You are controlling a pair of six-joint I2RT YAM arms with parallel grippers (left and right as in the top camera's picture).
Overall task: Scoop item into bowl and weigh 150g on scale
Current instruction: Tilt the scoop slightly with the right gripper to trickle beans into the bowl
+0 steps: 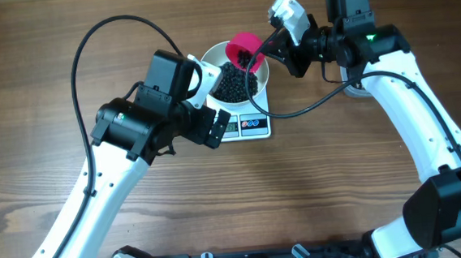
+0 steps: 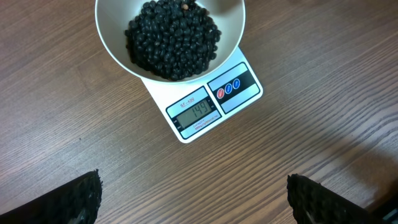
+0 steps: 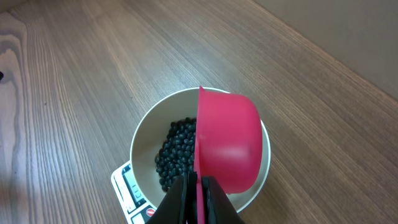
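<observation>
Hanging on edge over the bowl, pink scoop clamped in right pincer; left pincer apart

The overhead camera looked straight down on the whole counter; both wrist cameras looked down from close by, all sharing the bowl and scale.
</observation>
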